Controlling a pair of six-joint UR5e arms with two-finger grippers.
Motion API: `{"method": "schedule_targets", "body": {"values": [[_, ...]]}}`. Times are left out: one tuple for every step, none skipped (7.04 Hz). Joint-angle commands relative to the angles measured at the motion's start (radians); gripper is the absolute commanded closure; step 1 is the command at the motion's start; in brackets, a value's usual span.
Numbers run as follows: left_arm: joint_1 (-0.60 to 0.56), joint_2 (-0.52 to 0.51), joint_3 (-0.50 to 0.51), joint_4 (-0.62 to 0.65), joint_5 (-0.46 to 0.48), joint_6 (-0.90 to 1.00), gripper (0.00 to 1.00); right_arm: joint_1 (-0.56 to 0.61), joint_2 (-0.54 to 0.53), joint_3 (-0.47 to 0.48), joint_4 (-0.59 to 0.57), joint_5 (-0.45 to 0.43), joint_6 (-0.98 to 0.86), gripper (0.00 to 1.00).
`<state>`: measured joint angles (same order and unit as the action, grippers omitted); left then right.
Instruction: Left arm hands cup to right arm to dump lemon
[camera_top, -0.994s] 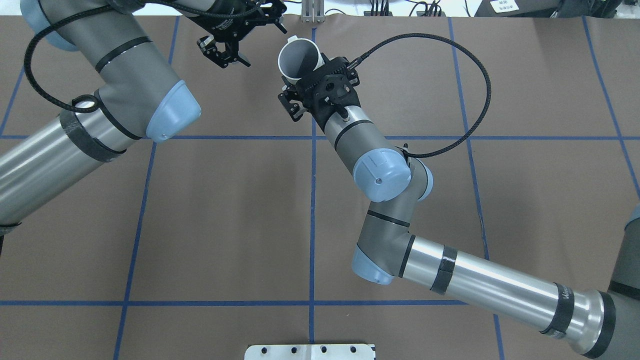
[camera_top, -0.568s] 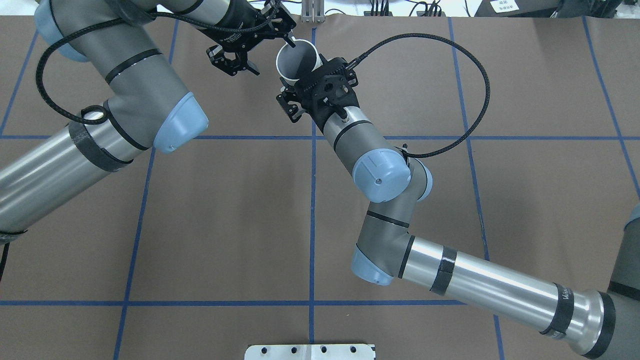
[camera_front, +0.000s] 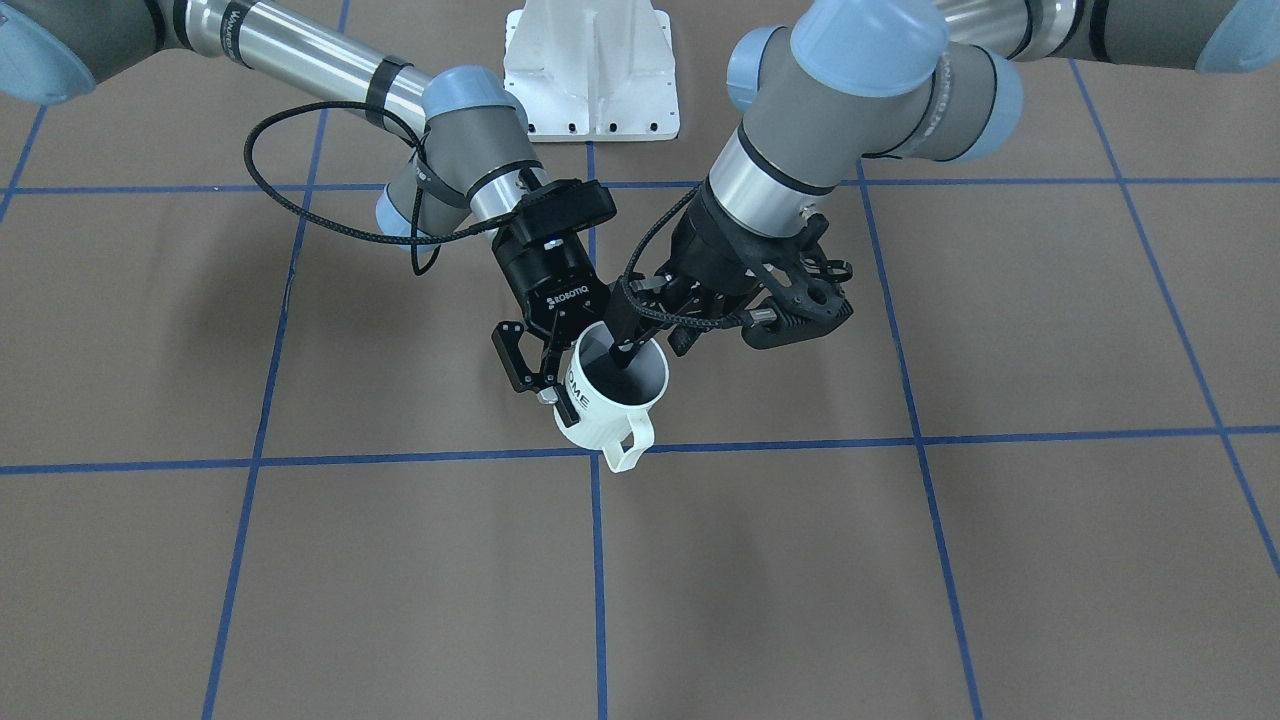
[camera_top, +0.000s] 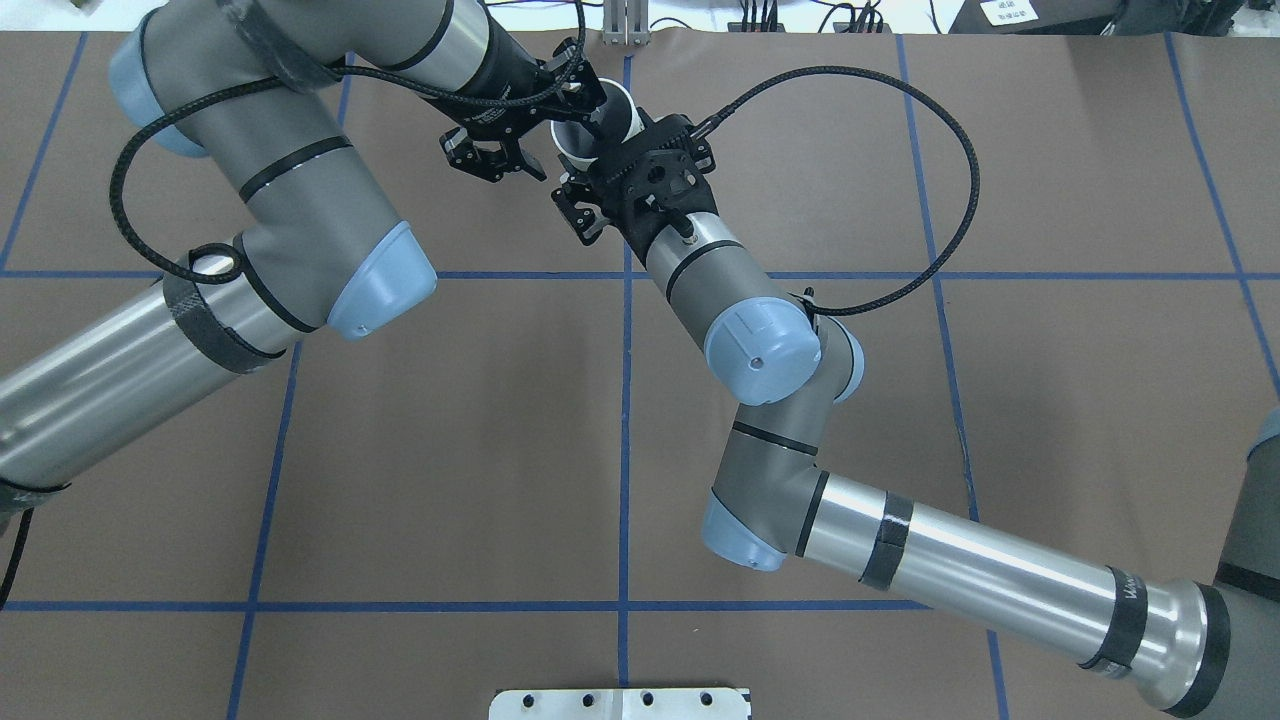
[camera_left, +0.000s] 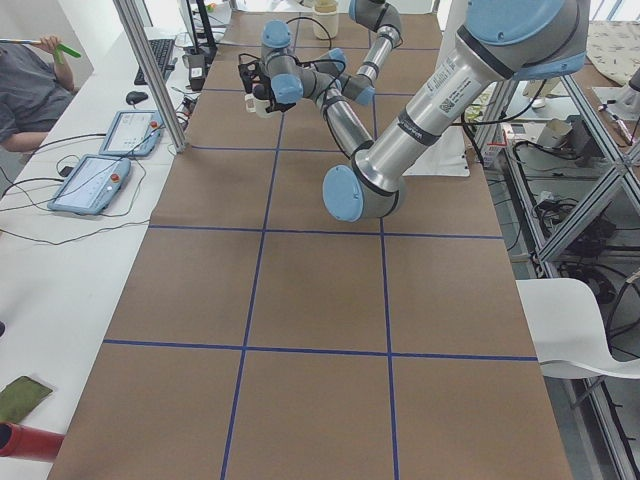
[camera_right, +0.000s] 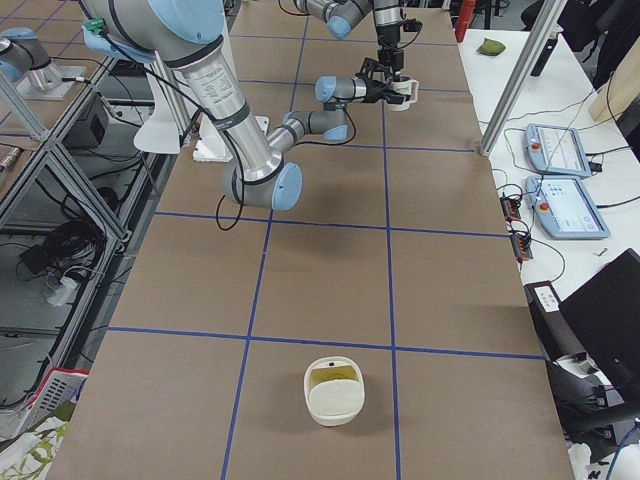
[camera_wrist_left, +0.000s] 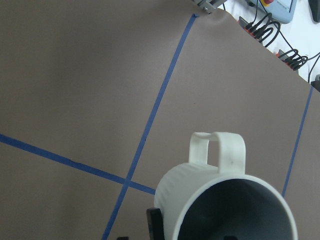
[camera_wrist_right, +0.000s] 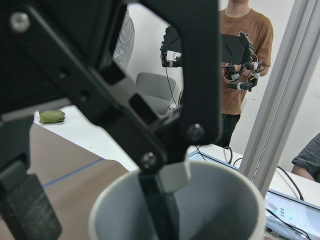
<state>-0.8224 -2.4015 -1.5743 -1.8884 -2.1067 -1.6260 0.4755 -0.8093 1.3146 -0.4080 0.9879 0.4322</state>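
While the right gripper (camera_front: 560, 368) clamps the cup (camera_front: 600, 410) by its rim, the left gripper (camera_front: 655, 340) stands spread opposite, one finger dipped inside the mouth.

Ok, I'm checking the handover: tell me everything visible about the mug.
The mug is white, ceramic-looking, with a smooth lower half, black lettering, grey inside and a squarish handle. It is tilted, apparently held off the table by the right claw at its rim; one finger of the left claw dips inside.
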Motion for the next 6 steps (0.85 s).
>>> {"method": "schedule_targets", "body": {"values": [[0.002, -0.001, 0.0, 0.0, -0.001, 0.0, 0.56, 0.0, -0.004, 0.0, 0.0, 0.0, -0.006, 0.71], [0.002, -0.001, 0.0, 0.0, 0.001, 0.0, 0.57, 0.0, -0.007, 0.006, 0.0, 0.0, -0.036, 0.71], [0.0, 0.001, 0.002, 0.0, 0.001, 0.003, 0.57, 0.0, -0.016, 0.023, 0.0, -0.002, -0.059, 0.71], [0.0, 0.001, 0.003, 0.0, 0.001, 0.003, 0.57, 0.0, -0.017, 0.025, 0.0, -0.002, -0.064, 0.71], [-0.001, 0.001, 0.005, 0.0, 0.001, 0.003, 0.57, 0.0, -0.019, 0.028, 0.0, -0.002, -0.073, 0.71], [-0.001, 0.001, 0.005, 0.0, 0.001, 0.003, 0.57, 0.0, -0.022, 0.026, -0.002, -0.002, -0.09, 0.71]]}}
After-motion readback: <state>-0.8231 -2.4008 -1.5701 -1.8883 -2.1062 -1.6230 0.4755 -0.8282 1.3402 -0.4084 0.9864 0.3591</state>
